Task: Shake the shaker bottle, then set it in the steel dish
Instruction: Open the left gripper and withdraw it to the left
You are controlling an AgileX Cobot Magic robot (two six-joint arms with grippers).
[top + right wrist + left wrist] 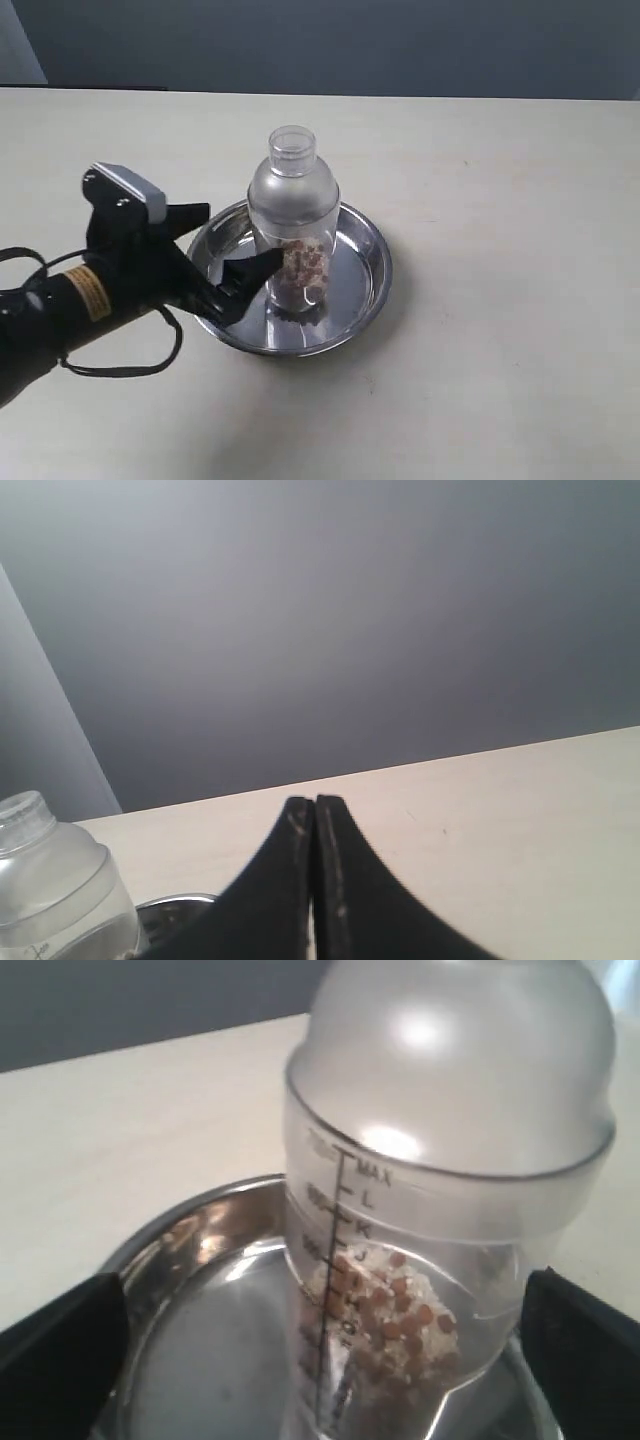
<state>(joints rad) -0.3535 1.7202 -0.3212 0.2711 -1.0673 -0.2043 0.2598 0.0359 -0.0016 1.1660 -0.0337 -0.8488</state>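
The clear shaker bottle stands upright on the flat bottom of the steel dish, with brown pellets in its lower part. My left gripper is open and reaches over the dish's left rim, both black fingers to the left of the bottle. In the left wrist view the shaker bottle stands beyond the left gripper's fingertips; one finger sits close to its wall and the other is well apart. My right gripper is shut on nothing, off to one side of the bottle.
A pale tabletop surrounds the dish, with a dark wall behind its far edge. The left arm's black cable loops below the arm, to the left of the dish. A piece of the dish's rim shows in the right wrist view.
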